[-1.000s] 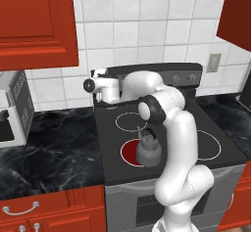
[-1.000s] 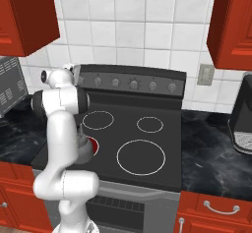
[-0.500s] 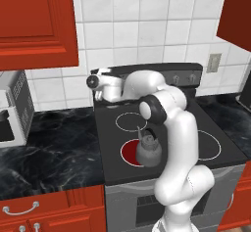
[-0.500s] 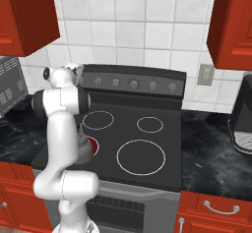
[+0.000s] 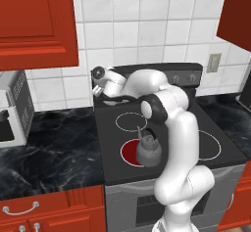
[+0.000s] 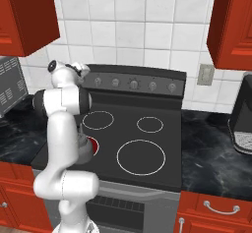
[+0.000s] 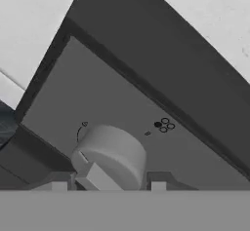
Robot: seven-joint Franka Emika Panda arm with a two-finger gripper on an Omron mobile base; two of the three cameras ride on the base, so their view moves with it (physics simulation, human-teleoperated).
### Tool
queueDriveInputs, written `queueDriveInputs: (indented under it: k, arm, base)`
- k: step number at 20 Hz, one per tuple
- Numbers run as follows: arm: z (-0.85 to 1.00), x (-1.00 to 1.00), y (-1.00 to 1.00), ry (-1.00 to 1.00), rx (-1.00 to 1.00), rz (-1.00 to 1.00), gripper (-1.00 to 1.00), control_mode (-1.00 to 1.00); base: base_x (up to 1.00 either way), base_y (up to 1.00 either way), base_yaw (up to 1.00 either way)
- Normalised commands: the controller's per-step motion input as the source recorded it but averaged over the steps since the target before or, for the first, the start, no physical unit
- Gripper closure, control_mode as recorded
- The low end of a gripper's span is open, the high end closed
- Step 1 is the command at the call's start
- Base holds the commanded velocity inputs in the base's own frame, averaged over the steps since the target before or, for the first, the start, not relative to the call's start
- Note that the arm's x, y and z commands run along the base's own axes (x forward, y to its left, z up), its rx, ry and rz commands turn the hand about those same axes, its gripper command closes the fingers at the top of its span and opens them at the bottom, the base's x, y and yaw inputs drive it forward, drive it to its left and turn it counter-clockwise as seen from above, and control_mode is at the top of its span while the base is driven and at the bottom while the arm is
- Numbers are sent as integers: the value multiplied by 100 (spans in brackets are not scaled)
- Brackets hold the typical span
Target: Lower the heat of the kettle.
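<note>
currently your fingers (image 7: 107, 186) sit at the leftmost stove knob (image 7: 111, 157); can't tell if open or closed. kettle (image 5: 148, 149) is on the red-lit front-left burner (image 5: 130, 152).

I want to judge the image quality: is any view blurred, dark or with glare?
Hand view: soft and pixelated close up, the knob evenly lit, no glare. Left base view: sharp, the burner under the kettle glows red. Right base view: sharp, even flat light.
</note>
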Motion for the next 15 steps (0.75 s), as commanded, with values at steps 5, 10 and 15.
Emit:
queueDriveInputs:
  k: [5,10,15]
  arm:
    - [-6,0,-18,0,36,-19,100,-100]
    - [-5,0,-19,0,35,-18,100,-100]
    - [-1,0,-15,0,37,-18,100,-100]
  base:
    - [0,0,0]
    - [0,0,0]
    - [0,0,0]
